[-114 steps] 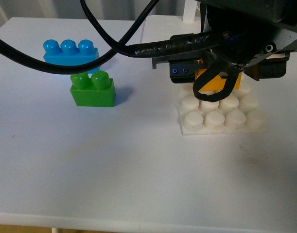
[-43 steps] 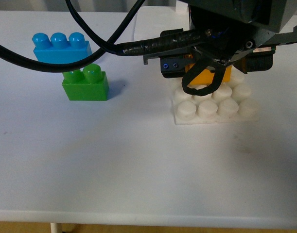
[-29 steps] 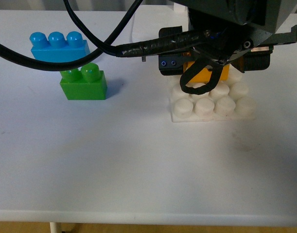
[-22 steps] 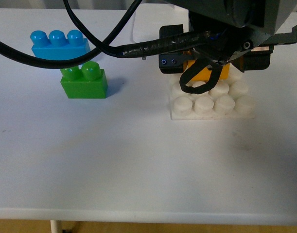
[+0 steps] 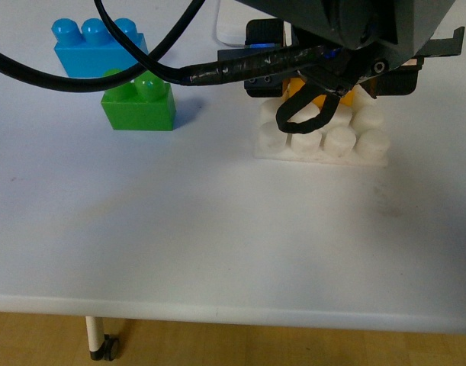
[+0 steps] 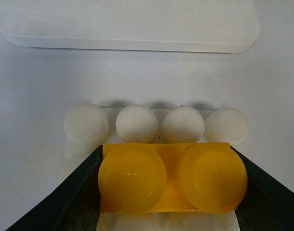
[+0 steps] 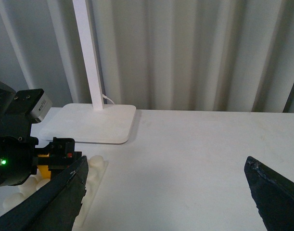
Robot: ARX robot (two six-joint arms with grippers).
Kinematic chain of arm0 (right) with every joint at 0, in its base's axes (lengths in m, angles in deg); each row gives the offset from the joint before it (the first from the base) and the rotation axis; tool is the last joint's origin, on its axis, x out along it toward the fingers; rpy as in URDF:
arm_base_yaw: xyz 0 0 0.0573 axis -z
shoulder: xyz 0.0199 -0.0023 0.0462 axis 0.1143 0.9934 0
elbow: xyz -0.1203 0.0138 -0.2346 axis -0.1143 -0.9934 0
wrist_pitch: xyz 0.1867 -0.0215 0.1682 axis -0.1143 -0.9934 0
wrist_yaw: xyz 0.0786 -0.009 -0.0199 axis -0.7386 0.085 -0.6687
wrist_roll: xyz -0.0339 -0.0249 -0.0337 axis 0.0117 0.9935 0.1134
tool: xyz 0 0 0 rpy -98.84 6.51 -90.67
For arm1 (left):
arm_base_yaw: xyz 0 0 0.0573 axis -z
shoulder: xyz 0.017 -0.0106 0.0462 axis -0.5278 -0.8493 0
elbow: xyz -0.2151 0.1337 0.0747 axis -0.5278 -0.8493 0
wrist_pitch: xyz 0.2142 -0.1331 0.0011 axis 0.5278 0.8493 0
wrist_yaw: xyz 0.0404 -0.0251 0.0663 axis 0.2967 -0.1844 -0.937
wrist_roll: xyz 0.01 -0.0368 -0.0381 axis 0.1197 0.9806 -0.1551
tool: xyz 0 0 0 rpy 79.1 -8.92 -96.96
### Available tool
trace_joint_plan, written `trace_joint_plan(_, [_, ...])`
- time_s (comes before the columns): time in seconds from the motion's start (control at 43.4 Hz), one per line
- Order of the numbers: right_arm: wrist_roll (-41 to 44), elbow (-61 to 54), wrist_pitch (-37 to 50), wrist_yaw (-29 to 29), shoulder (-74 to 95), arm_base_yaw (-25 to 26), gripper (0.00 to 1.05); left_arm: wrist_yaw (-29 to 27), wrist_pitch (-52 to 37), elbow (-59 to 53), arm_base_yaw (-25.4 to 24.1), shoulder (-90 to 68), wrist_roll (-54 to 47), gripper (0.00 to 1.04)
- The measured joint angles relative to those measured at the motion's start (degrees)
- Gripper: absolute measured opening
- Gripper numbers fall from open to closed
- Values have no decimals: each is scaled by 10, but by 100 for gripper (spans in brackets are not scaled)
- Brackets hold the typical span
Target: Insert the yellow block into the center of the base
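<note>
My left gripper [image 6: 172,185] is shut on the yellow block [image 6: 172,177], its black fingers [image 6: 74,199] pressing both short ends. The block sits over the white studded base [image 6: 155,124], with one row of four studs showing beyond it. In the front view the left gripper [image 5: 324,84] hides most of the yellow block [image 5: 295,86] above the base [image 5: 324,141]. My right gripper [image 7: 166,192] is open and empty, off to the side over bare table. The base [image 7: 91,169] shows beside its one finger.
A green two-stud brick [image 5: 139,103] and a blue three-stud brick [image 5: 95,47] stand at the back left. A white lamp foot [image 7: 89,122] with a post lies behind the base. Black cables [image 5: 126,72] hang across the front view.
The front view has shifted: the base and the bricks now sit higher in the picture, and the table's front edge shows. The left gripper still holds the yellow block over the base.
</note>
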Motion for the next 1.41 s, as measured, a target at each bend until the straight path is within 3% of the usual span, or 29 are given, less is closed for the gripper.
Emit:
trace_joint_plan(0.783, [0,0,0,0,0,0,95,2,-18,-18,-2,-1,-7,65])
trace_joint_plan(0.968, [0,0,0,0,0,0,95,-4,-21,-33,-8,7,-18,100])
trace_joint_plan(1.406, [0,0,0,0,0,0,95,-9,-29,-77,-21,56,-33,98])
